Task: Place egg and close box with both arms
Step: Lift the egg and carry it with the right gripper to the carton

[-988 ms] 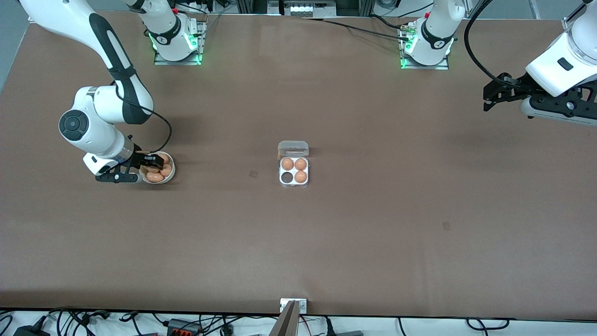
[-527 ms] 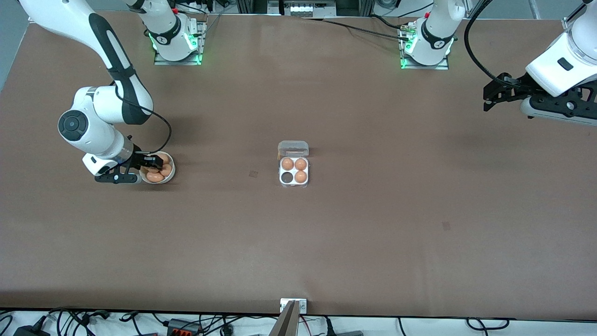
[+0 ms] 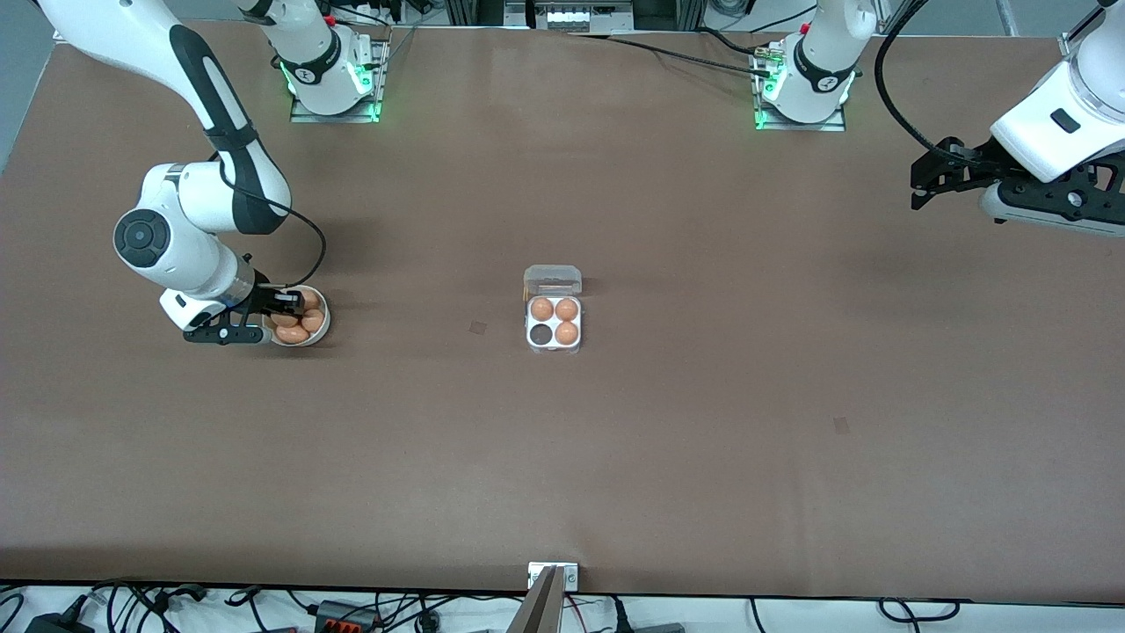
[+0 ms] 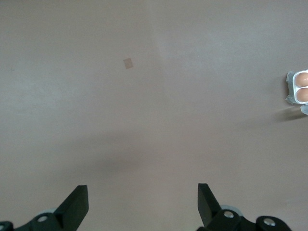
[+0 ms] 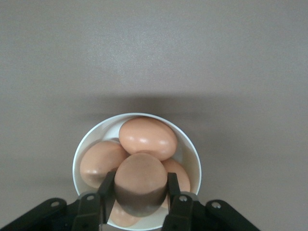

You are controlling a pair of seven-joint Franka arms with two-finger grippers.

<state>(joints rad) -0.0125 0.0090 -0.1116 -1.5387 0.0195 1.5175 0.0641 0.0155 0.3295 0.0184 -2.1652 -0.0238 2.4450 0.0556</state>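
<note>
My right gripper pinched smooth orange-brown egg over round white bowl | square white four-cup box lay toward left arm's end, one cup vacant | left gripper spread, waiting.

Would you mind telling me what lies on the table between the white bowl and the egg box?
Nothing but bare brown table, apart from a small dark square mark near the box; the front view shows this stretch from the bowl.

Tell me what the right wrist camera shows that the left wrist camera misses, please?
Only the right wrist view shows the right gripper shut on an egg, over a white bowl of more eggs. Only the left wrist view shows the left gripper, open and holding nothing, and an edge of the box with two eggs in it. Both show the bare brown table.
</note>
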